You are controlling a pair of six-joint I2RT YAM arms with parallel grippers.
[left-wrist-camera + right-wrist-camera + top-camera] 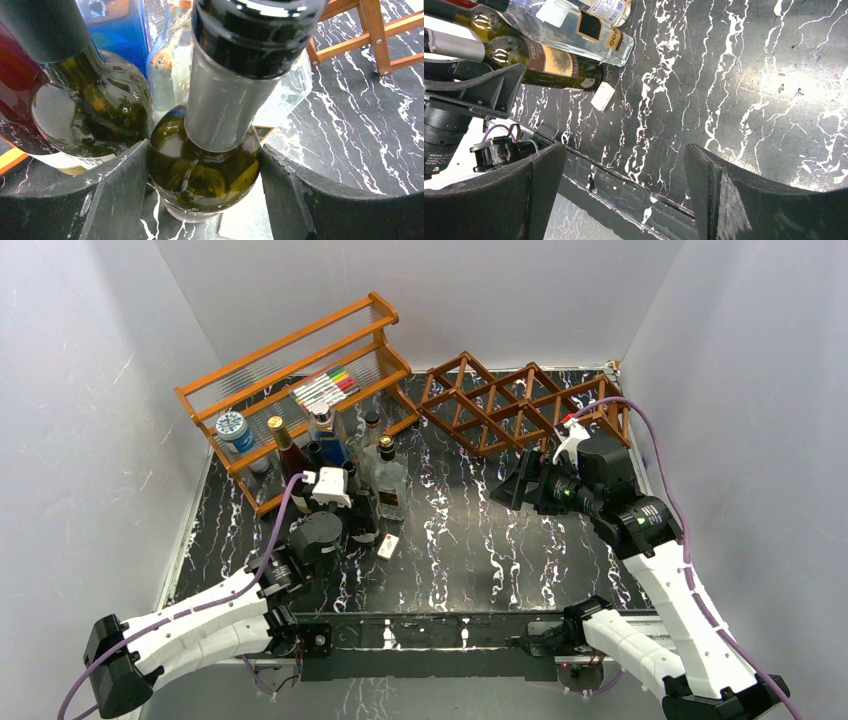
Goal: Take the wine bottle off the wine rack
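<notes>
White walls stand on three sides of a black surface [450,540] with white streaks like marble. At the back on the right sits the wine rack [510,400]. It is dark brown, low and wide, with holes shaped like diamonds.

The wine bottle [200,175] is off the rack. It stands upright on the surface over on the left, well apart from the rack and in front of the orange shelf [300,370]. The left jaws pinch it. One black side presses on each side of its round green shoulder, just under the grey foil on its neck. Its black cap points up at the wrist camera.

Other bottles crowd close. Another green bottle [95,115] stands just beside it. A clear bottle [170,70] and a blue bottle [120,30] stand behind. A small white tag [388,546] lies flat on the surface near the foot of the wine bottle.

The right jaws are spread wide with nothing between them. They hang over bare surface, near the front of the wine rack.
</notes>
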